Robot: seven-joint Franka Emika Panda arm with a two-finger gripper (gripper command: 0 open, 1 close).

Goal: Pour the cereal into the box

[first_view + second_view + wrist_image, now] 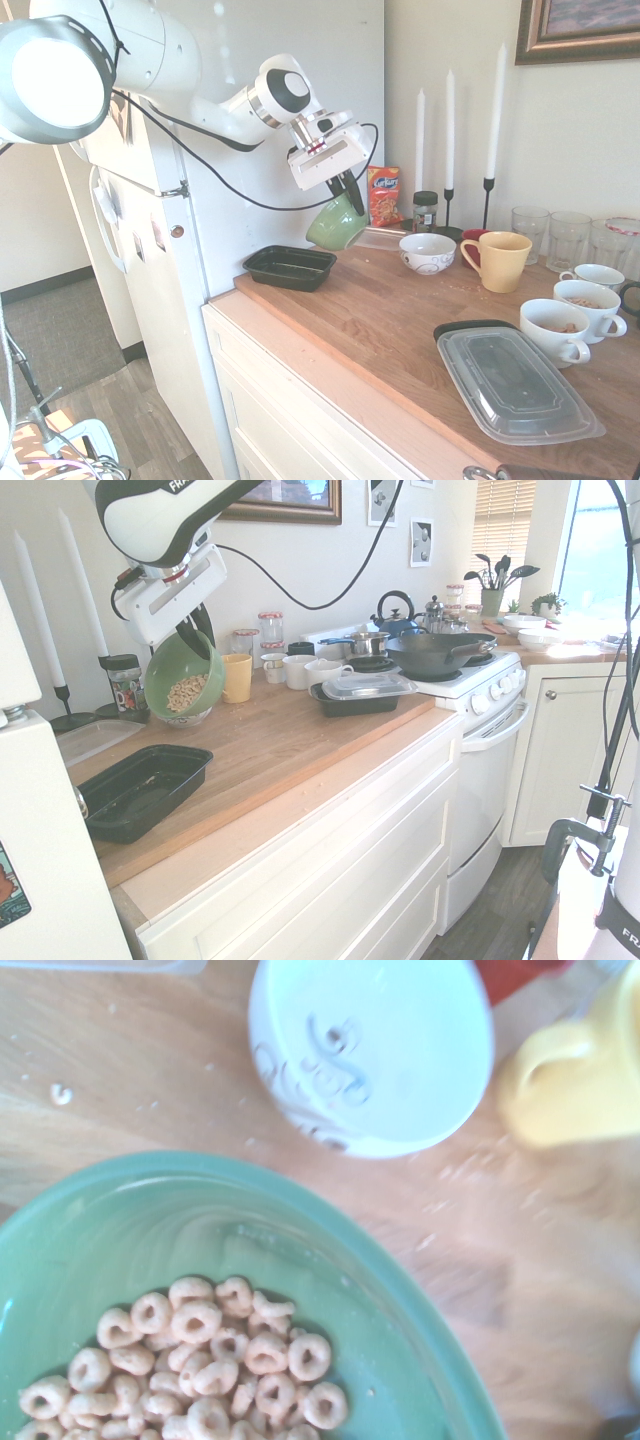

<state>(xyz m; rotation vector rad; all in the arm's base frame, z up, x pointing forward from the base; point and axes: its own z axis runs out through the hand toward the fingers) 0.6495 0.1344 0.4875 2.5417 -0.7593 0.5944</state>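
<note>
Orange snack bag (384, 196), print unreadable

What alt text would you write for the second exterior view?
The gripper holds a tilted green bowl of cereal above the wooden counter. An empty black tray lies nearby; a stove stands further along.

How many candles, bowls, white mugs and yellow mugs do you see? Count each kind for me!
Candles: 3
Bowls: 2, the green bowl up in the air and the white bowl
White mugs: 3
Yellow mug: 1
Total: 9
</note>
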